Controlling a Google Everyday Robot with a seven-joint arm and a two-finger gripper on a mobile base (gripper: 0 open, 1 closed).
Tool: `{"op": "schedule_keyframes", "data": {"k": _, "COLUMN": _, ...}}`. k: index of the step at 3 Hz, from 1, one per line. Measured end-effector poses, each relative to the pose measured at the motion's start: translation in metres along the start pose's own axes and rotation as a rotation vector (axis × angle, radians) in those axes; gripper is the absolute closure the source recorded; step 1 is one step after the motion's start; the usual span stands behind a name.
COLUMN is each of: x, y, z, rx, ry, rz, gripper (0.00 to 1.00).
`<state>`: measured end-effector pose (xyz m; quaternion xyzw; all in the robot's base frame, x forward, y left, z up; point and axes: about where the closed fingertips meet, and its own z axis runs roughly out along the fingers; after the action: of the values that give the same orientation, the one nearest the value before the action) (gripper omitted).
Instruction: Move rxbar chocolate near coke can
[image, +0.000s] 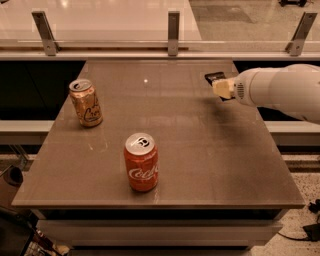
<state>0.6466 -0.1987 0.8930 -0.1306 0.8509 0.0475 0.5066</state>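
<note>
Bar (215, 77): small, dark, flat, far right on the counter (210, 155), at the tip of the gripper (223, 89). Can (141, 162): red, white script, upright, near centre-left, well apart from the bar.

gripper (223, 88) at rxbar chocolate (215, 77), far r side of table (210, 160); coke can (141, 162) front ctr, well apart

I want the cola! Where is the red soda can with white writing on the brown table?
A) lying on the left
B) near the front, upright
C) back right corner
B: the red soda can stands upright near the brown table's front edge; the gripper is at the back right, by the small flat black wrapped bar.
</note>
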Motion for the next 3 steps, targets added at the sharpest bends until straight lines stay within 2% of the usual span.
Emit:
{"op": "schedule_keyframes", "data": {"k": 1, "x": 0.009, "y": 0.011, "z": -0.017, "rx": -0.016, "ry": 0.011, "rz": -0.033, "gripper": 1.0}}
{"op": "schedule_keyframes", "data": {"k": 2, "x": 0.02, "y": 0.01, "z": -0.035, "rx": -0.004, "ry": 0.016, "rz": -0.041, "gripper": 1.0}}
{"op": "schedule_keyframes", "data": {"k": 3, "x": 0.031, "y": -0.003, "z": -0.058, "rx": 0.04, "ry": 0.015, "rz": -0.028, "gripper": 1.0}}
